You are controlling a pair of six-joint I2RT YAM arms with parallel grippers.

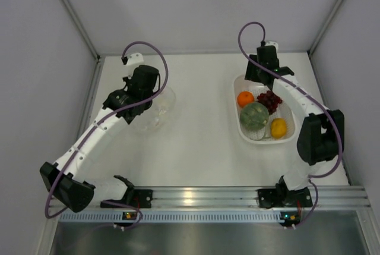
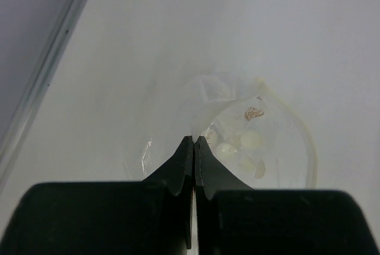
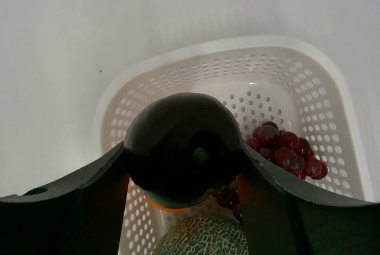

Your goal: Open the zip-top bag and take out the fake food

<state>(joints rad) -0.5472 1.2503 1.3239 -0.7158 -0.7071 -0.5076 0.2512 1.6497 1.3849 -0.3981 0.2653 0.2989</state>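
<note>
The task is judged nearly finished. Most of the fake food is already seen out of the bag. Directly beneath the right gripper [image 3: 184, 169], inside the white perforated basket [image 3: 237, 44], are gathered the grape bunch [image 3: 289, 151], the orange [image 1: 245, 98], the netted green melon [image 1: 254, 115] and the lemon [image 1: 278, 128]. The last piece, a small dark round fruit [image 3: 178, 139], is clamped between the right jaws. These are spread about as wide as the fruit and press it from both sides above the basket's far end, so only its release is judged to be left. The left gripper [image 2: 194, 143] is shown fully closed, its two tips pressed together. The zip-top bag [image 2: 255, 148] hangs from those tips, above the table [image 1: 196, 130]. A fold of film is nipped between them. The bag is seen as clear, crumpled plastic, slack, with white dots showing through it and a pale curved edge to the right of the tips. No fruit is made out inside. A tiny brownish mark beyond the tips cannot be identified. The zip strip is not seen plainly enough for its state to be judged.
</note>
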